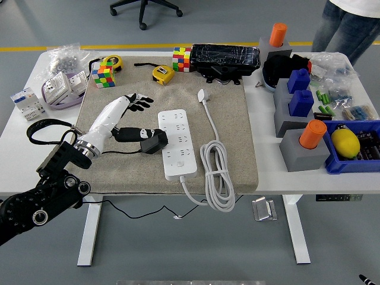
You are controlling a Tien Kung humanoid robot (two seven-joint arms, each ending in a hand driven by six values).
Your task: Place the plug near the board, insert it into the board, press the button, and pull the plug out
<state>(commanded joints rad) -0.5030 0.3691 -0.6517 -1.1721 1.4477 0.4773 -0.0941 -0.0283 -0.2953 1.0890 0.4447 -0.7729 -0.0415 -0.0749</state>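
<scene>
Plug beside the board, not yet inserted.
Your left hand [122, 113] is hovering, fingers spread and empty, beside the black block-shaped plug [153, 142] touching the white power strip [176, 142].

The left arm [41, 196] runs off the picture's left edge, so its upper part is out of sight. A person [347, 24] at the far right shows only as legs and a strip of white shirt, cut by the top edge. The office chair [145, 9] is cropped to its wheeled base. The blue bin [350, 160] passes the right edge. Print on the small boxes [27, 101] at far left is too small to read. A dark tip [365, 278] at the bottom right corner cannot be identified.
</scene>
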